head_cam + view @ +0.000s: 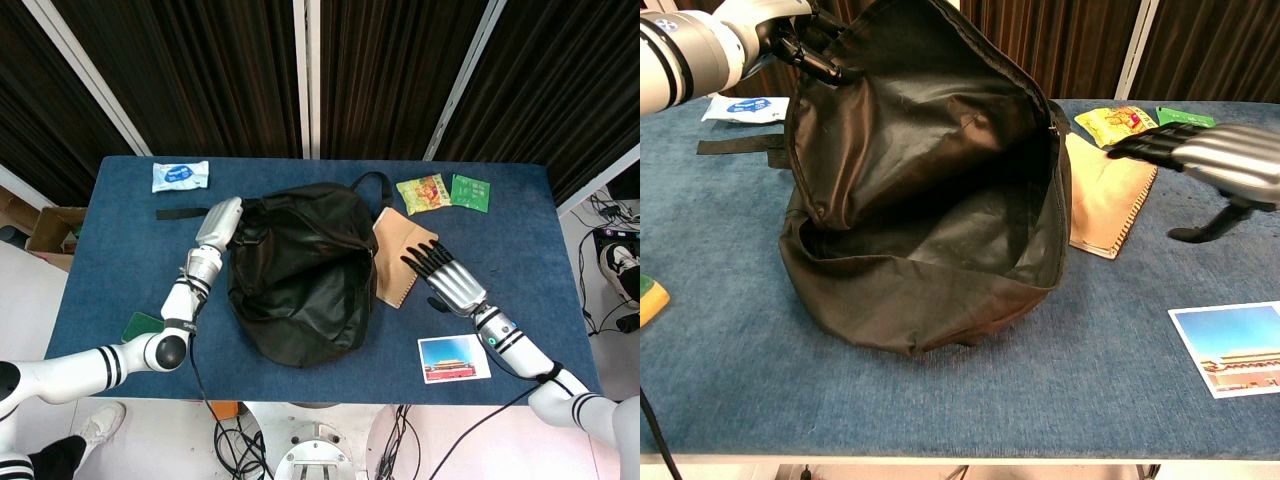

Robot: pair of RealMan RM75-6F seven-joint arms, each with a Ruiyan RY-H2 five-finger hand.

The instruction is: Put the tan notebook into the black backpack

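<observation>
My right hand (452, 279), fingers stretched flat and gripping nothing, hovers over the edge of the tan notebook (400, 254) right of centre, so I should slide it left into the black backpack (300, 270), whose rim my left hand (220, 226) grips.

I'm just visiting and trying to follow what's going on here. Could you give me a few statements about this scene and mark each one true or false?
1. The left hand holds the black backpack open by its upper edge. True.
2. The tan notebook is already inside the backpack. False: it lies on the table, beside the bag.
3. The right hand reaches over the notebook. True.
4. The postcard lies on top of the backpack. False: it lies on the table, apart from it.
</observation>
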